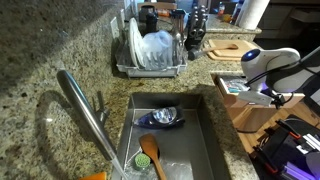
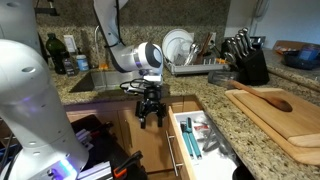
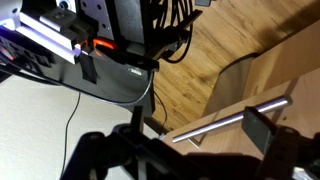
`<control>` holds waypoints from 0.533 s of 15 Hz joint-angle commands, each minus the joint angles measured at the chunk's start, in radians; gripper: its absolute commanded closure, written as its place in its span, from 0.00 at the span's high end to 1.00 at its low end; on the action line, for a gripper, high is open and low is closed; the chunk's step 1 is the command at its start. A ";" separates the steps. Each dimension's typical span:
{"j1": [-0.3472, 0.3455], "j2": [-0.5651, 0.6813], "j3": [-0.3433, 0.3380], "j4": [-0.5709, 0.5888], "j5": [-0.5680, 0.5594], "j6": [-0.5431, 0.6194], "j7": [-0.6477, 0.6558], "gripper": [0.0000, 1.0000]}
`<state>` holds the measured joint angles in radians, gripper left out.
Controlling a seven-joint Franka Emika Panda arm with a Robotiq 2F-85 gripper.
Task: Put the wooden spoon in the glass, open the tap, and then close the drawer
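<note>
Orange-brown wooden spoon (image 1: 150, 151), oval bowl, seemingly lying in sink (image 1: 197, 138)

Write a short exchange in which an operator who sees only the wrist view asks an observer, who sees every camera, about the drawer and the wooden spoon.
Operator: My wrist view shows a steel handle against wood. Is the drawer open?
Observer: Yes. In an exterior view the drawer stands pulled out, with utensils lying inside.
Operator: And where is the wooden spoon?
Observer: In an exterior view the wooden spoon is in the sink, next to a green utensil.
</note>
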<state>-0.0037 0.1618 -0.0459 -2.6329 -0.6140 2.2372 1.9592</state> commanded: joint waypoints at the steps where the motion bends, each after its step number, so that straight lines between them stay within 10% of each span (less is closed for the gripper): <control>1: 0.014 0.035 -0.026 0.018 0.016 0.000 0.035 1.00; 8: 0.012 0.138 -0.063 0.078 0.031 0.120 0.134 1.00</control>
<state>0.0222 0.2561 -0.0727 -2.5761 -0.5911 2.2790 2.0835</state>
